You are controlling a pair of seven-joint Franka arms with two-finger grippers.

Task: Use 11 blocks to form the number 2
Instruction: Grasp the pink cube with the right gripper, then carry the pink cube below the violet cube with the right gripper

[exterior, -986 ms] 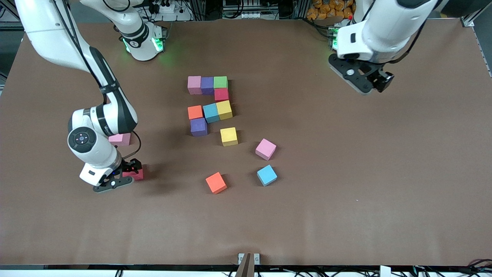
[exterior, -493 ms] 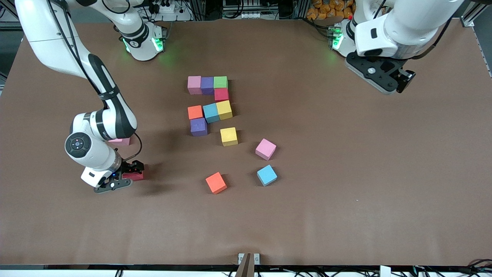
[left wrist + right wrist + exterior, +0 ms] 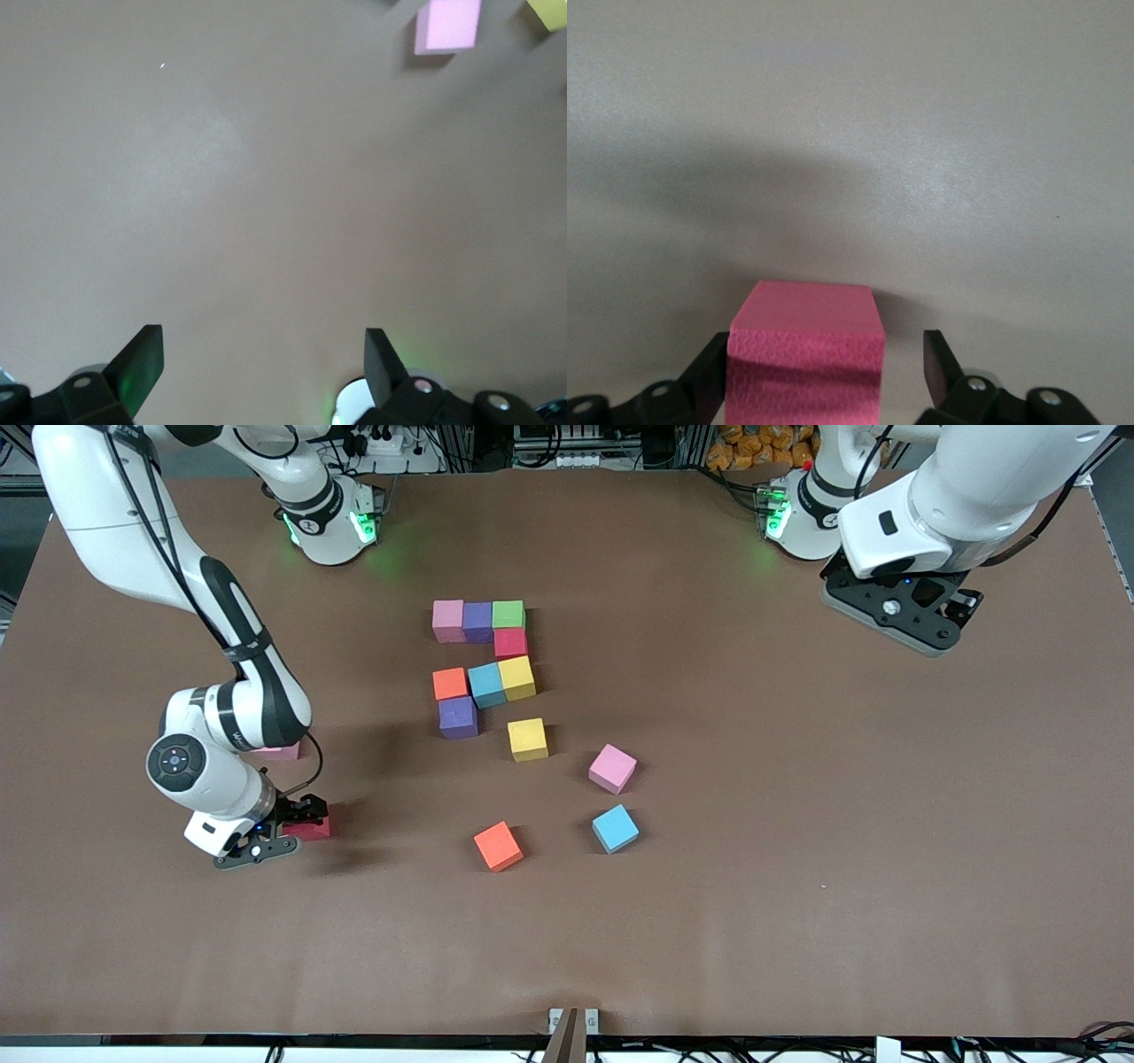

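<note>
Eight blocks stand joined mid-table as part of the number 2 point(image 3: 483, 660): pink, purple and green in a row, then red, then yellow, light blue and orange, then a purple block point(image 3: 458, 716). Loose blocks lie nearer the camera: yellow point(image 3: 528, 739), pink point(image 3: 613, 768), light blue point(image 3: 615, 828) and orange point(image 3: 498, 845). My right gripper point(image 3: 299, 819) is down at the table, open around a red block point(image 3: 312, 831) point(image 3: 806, 354). One finger touches the block and a gap shows at the other. My left gripper point(image 3: 948, 615) point(image 3: 264, 363) hangs open and empty over bare table near its base.
Another pink block point(image 3: 279, 751) lies partly hidden by the right arm, toward that arm's end of the table. The left wrist view shows the loose pink block point(image 3: 449, 25) and a corner of the yellow one point(image 3: 551, 11). The brown table cover point(image 3: 797, 824) is bare toward the left arm's end.
The left arm has moved toward its end of the table. The right gripper has settled lower around the red block and its fingers have narrowed slightly.
</note>
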